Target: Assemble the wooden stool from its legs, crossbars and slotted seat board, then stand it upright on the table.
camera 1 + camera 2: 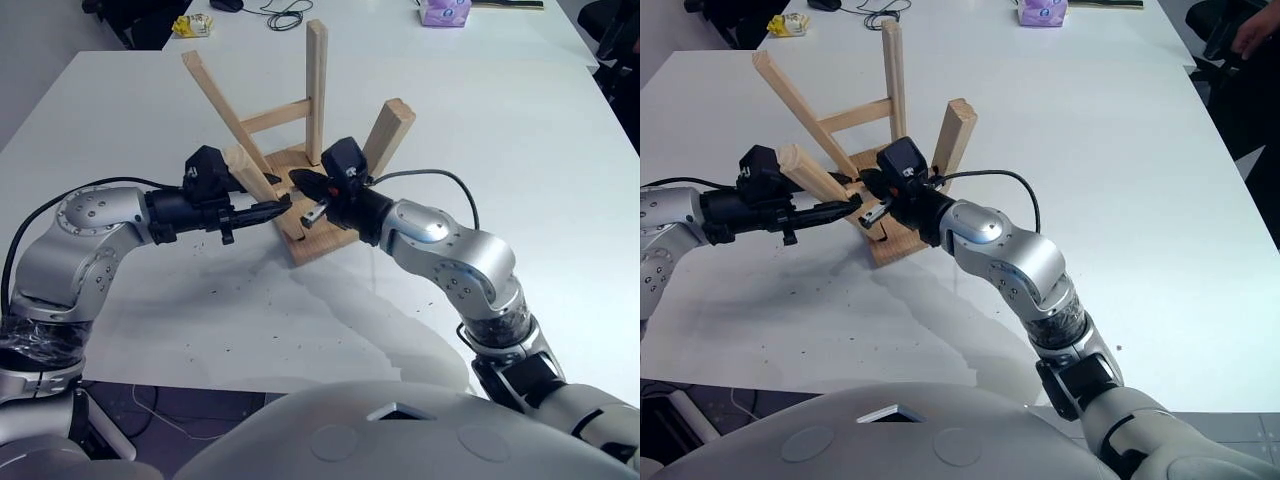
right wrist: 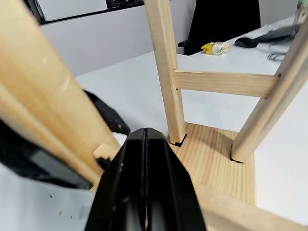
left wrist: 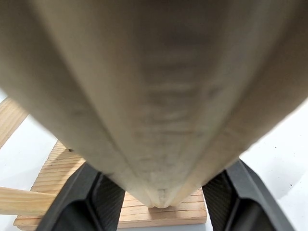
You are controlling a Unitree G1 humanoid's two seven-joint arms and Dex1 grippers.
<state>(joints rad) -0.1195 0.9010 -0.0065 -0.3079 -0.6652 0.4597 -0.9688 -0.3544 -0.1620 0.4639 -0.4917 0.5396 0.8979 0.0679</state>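
The upside-down stool (image 1: pixel 316 100) rests on its seat board (image 1: pixel 322 243) on the tabletop (image 1: pixel 500 150); the left gripper (image 1: pixel 268 210) squeezes a leaning leg (image 1: pixel 808 172), probably to push it into its slot, while the right gripper (image 1: pixel 300 182) sits pinched closed beside it.

legs (image 1: pixel 316 90): four, by my count;
crossbars (image 1: pixel 275 116): two that I can make out;
seat board (image 2: pixel 211 159): one;
tables (image 1: pixel 520 150): two.

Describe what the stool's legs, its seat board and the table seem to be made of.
Legs: pale bare wood, grain visible, seemingly unvarnished. Seat board: same light wood, lengthwise grain lines, matte. Table: smooth white top, probably laminate; faint sheen.
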